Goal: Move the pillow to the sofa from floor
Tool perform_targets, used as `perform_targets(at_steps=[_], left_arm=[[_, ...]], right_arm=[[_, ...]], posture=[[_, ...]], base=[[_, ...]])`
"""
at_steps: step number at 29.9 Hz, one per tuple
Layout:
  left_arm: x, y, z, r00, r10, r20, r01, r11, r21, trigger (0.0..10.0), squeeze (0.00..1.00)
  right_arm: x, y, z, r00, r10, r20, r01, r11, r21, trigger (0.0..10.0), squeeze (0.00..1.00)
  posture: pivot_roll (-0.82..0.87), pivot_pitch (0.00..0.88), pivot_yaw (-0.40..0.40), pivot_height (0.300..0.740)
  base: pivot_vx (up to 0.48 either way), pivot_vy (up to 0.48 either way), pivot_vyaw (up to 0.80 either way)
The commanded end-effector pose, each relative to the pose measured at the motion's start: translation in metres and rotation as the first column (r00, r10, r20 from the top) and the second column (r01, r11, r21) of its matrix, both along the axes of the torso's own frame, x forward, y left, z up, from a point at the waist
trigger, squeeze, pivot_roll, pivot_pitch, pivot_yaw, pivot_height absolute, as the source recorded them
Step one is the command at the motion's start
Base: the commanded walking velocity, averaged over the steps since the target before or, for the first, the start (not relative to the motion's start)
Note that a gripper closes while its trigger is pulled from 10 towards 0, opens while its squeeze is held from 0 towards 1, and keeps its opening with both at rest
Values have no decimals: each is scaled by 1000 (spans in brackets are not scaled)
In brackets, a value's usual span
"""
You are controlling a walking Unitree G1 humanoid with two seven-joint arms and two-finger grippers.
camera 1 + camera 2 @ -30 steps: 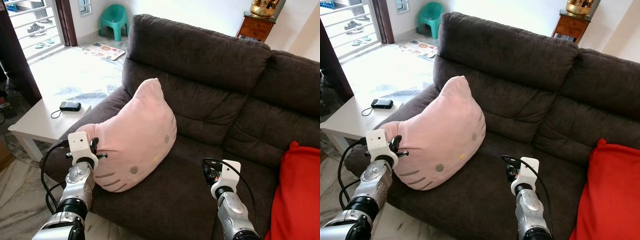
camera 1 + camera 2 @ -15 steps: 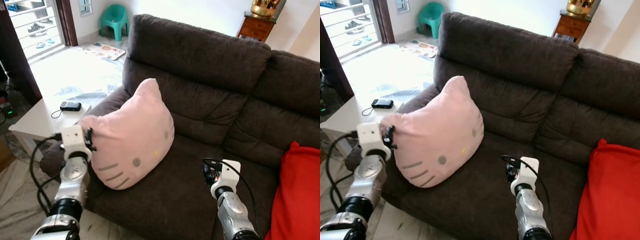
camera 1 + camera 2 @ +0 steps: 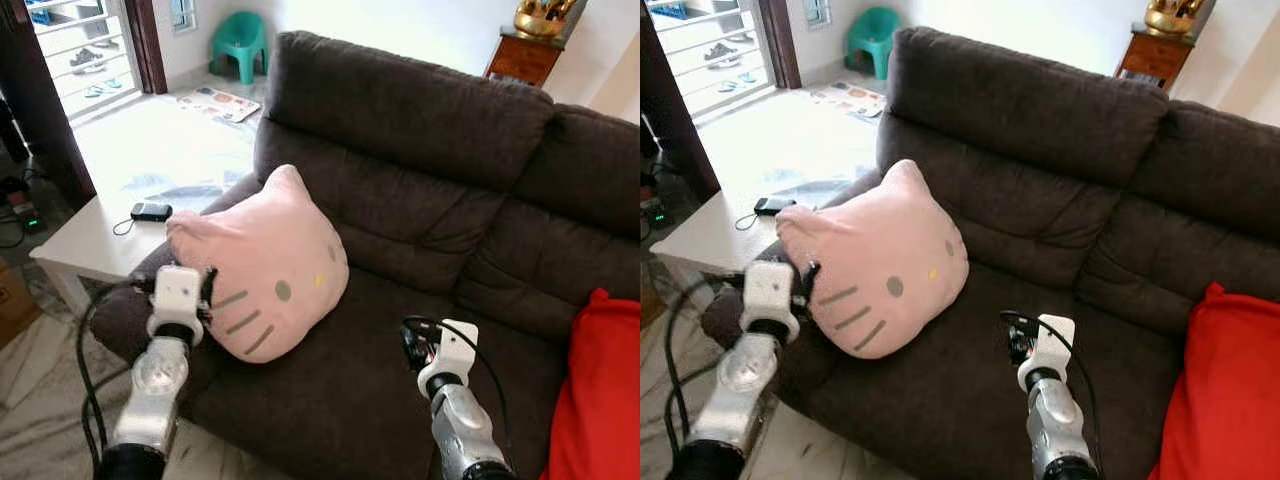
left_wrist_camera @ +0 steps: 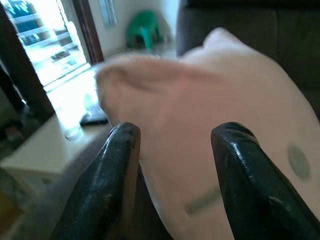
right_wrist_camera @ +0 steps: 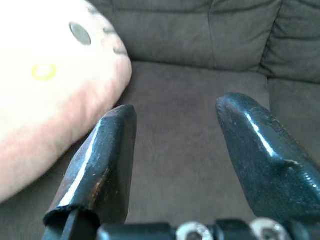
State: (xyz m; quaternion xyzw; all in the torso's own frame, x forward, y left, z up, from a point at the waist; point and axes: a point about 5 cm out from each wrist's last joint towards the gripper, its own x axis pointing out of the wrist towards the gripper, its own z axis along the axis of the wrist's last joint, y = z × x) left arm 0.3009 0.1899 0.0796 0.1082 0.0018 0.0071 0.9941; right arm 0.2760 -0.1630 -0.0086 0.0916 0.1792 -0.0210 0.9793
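Note:
A pink cat-face pillow [image 3: 270, 265] lies tilted on the left end of the dark brown sofa [image 3: 400, 110], resting on the seat and against the armrest. My left gripper [image 3: 206, 293] is at the pillow's lower left edge. In the left wrist view its fingers [image 4: 117, 165] stand open, with the pillow [image 4: 200, 110] just beyond them. My right gripper [image 3: 410, 340] hovers low over the middle of the seat, open and holding nothing, with the pillow [image 5: 45, 80] off to one side.
A red cushion [image 3: 600, 390] sits at the sofa's right end. A white low table [image 3: 90, 245] with a phone [image 3: 152, 211] stands left of the armrest. Farther back are a green chair [image 3: 240, 40], a floor mat [image 3: 220, 102] and a wooden cabinet [image 3: 525, 55].
The pillow has turned with its face more toward the camera. My left gripper stayed at its lower left edge. The right arm has not moved; the camera shifted slightly.

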Motion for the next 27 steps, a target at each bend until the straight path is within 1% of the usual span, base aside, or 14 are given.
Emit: perform_targets(at_steps=[1,3,6,7,9,13,15,17,18,20,22,25,26,27], left_arm=[[-2,-5,-12,997,-29,-72,29,1000,3,10000,0],[-9,-7,-38,978,-63,-197,54,997,-49,10000,0],[-14,-4,-49,968,-53,-246,38,997,-66,10000,0],[-18,-1,-57,956,-39,-290,8,994,-107,10000,0],[-23,3,-68,939,-21,-342,-29,990,-139,10000,0],[-32,7,-83,915,5,-404,-54,993,-108,10000,0],[-46,11,-101,875,21,-485,-70,994,-83,10000,0],[-53,14,-109,850,40,-525,-95,992,-78,10000,0],[-57,17,-113,838,57,-543,-132,986,-100,10000,0],[-60,17,-115,831,59,-554,-140,985,-105,10000,0],[-69,21,-124,793,80,-603,-190,974,-122,10000,0],[-82,33,-133,749,118,-652,-282,948,-151,10000,0],[-82,33,-133,749,118,-652,-282,948,-151,10000,0],[-88,35,-137,729,122,-674,-282,950,-134,10000,0]], right_arm=[[-5,-10,-5,999,-19,-31,18,1000,-18,10000,0],[-13,-16,-13,996,-45,-83,44,999,-14,10000,0],[-18,-20,-18,992,-58,-113,56,998,-20,10000,0],[-24,-24,-23,987,-71,-146,67,997,-31,10000,0],[-34,-33,-31,976,-97,-196,91,995,-37,10000,0],[-49,-41,-42,956,-114,-270,101,993,-59,10000,0],[-69,-47,-55,925,-122,-361,98,992,-85,10000,0],[-80,-50,-61,904,-130,-408,98,990,-97,10000,0],[-90,-54,-66,883,-144,-447,107,989,-107,10000,0],[-95,-56,-69,873,-153,-463,115,987,-108,10000,0],[-104,-58,-72,858,-156,-489,115,987,-113,10000,0],[-104,-57,-73,861,-145,-487,116,989,-89,10000,0],[-104,-57,-73,861,-145,-487,116,989,-89,10000,0],[-102,-55,-72,866,-133,-481,109,991,-77,10000,0]], posture=[[149,0,-127,740],[141,0,-118,740],[135,0,-113,740],[133,0,-109,740],[135,0,-109,740],[131,0,-109,740],[133,0,-113,740],[133,0,-113,740],[133,0,-114,740],[141,0,-116,740],[140,0,-114,740],[136,0,-112,740],[136,0,-112,740],[133,0,-111,740]], base=[[0,0,0],[0,0,0],[0,0,0],[0,0,0],[0,0,0],[0,0,0],[0,0,0],[0,0,0],[0,0,0],[0,0,0],[0,0,0],[0,0,0],[0,0,0],[0,0,0]])
